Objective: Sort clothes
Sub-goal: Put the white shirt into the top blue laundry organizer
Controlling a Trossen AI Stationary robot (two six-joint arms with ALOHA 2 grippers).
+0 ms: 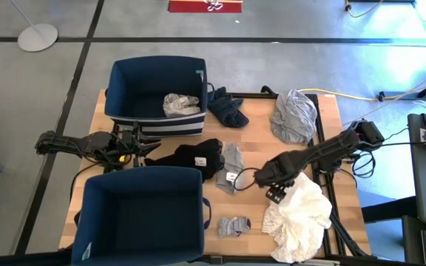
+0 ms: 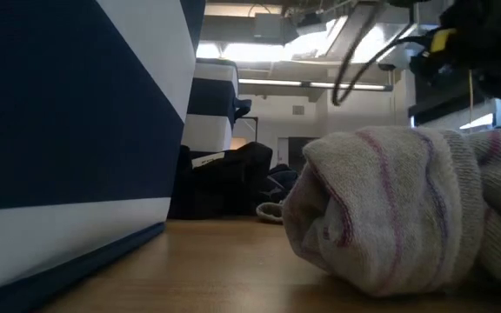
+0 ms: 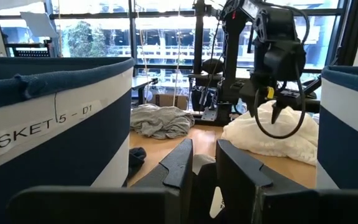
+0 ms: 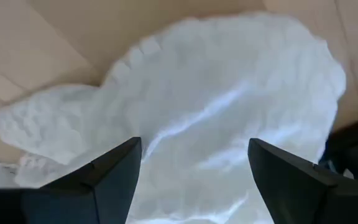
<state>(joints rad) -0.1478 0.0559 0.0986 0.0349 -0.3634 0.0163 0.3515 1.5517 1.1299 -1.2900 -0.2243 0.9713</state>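
My left gripper [image 1: 152, 148] lies low between the two navy bins, at the left end of a black garment [image 1: 191, 157] that lies flat on the table. Its fingers stand close together with dark cloth between them [image 3: 204, 180]. My right gripper [image 1: 276, 193] is open, pointing down just above the far left part of a crumpled white garment [image 1: 302, 214]. Its fingers stand over the cloth [image 4: 216, 93] without touching it. A grey-white garment [image 1: 180, 103] lies in the far bin [image 1: 124, 81]. My left gripper has the black garment's left end [image 1: 157, 154] between its two fingers, coming in level from the table's left. The fingers [image 3: 182, 165] hide the place of contact. The garment lies slack on the table.
The near bin [image 1: 95, 222] stands at the front left. A navy garment [image 1: 228, 107] and a grey garment [image 1: 294, 114] lie at the far side. A grey sock [image 1: 231, 166] lies beside the black garment. Rolled socks [image 1: 234, 225] lie near the front edge, large in the low view [image 2: 398, 217].
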